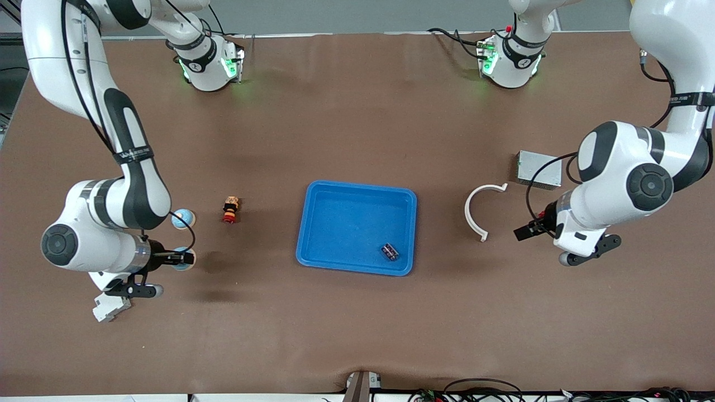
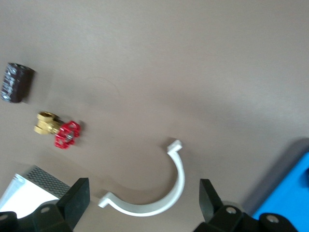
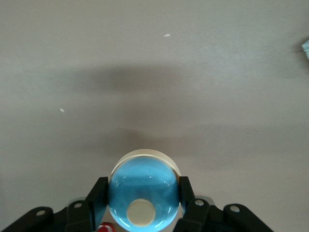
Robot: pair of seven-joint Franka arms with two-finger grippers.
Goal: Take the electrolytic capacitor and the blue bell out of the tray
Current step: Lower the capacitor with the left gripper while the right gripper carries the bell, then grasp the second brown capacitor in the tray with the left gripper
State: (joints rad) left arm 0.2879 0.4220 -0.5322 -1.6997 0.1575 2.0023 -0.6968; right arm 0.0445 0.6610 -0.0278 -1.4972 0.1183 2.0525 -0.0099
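Observation:
My right gripper (image 1: 184, 258) is shut on a blue dome-shaped bell (image 1: 180, 259), low over the table at the right arm's end. In the right wrist view the bell (image 3: 142, 186) fills the space between the black fingers (image 3: 96, 198) of that gripper (image 3: 142, 195). The capacitor (image 1: 389, 252), small and dark, lies in the blue tray (image 1: 357, 192), in the corner nearest the front camera toward the left arm's end. My left gripper (image 1: 525, 231) hangs open and holds nothing, beside a white curved clamp (image 1: 479, 209). In the left wrist view that gripper (image 2: 143, 193) stands over the clamp (image 2: 166, 200).
A second blue bell (image 1: 182, 218) and a small red-and-tan object (image 1: 230, 209) lie between the right arm and the tray. A grey box (image 1: 539, 169) sits near the clamp. A whitish part (image 1: 109, 307) lies under the right arm. The left wrist view shows a dark cylinder (image 2: 17, 82).

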